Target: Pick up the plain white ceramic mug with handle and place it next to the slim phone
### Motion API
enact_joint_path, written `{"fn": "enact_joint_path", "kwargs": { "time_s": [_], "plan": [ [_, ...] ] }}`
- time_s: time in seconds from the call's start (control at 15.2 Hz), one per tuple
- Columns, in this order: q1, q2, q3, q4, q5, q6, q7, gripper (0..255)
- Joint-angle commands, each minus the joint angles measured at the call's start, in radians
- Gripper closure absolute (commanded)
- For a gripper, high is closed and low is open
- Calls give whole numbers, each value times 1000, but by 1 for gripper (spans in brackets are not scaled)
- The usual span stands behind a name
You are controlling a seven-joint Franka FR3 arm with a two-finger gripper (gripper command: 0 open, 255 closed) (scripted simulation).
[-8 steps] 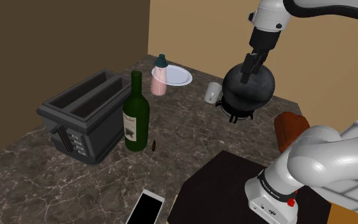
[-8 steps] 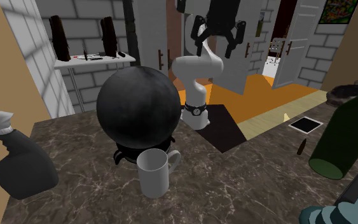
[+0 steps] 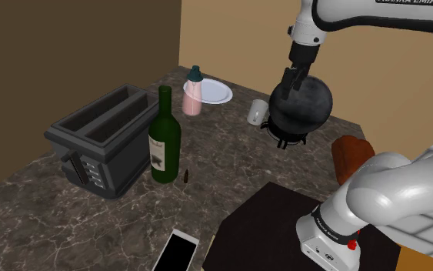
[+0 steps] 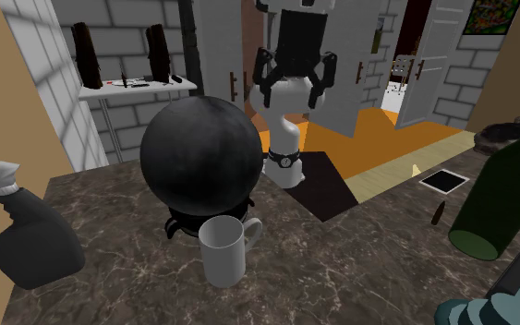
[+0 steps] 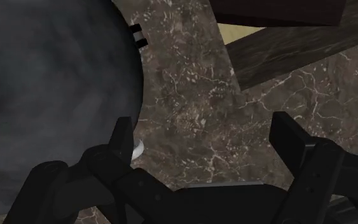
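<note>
The arm (image 3: 384, 192) is glossy white, made of rounded, swollen links with dark bands at the joints. Dark lettering (image 3: 411, 2) runs along its upper link. The lowest link (image 3: 331, 235) bears small dark print and a red dot (image 3: 352, 245). The tool (image 4: 293, 95) is all black, with two blocky fingers (image 5: 295, 146).

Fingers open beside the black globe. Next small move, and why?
Probably shift the gripper sideways at this height until it is over the white mug; it hangs over open counter beside the black globe, so descending here would likely hit the globe.
</note>
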Motion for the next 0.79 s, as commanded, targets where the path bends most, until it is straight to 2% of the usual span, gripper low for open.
{"fn": "enact_joint_path", "kwargs": {
  "time_s": [0.0,0.4,0.73],
  "plan": [
    [-10,56,-28,13,-9,39,-29,0],
    [-39,255,-104,87,-14,148,-118,0],
    [-98,438,-122,182,12,218,-199,0]
  ]
}}
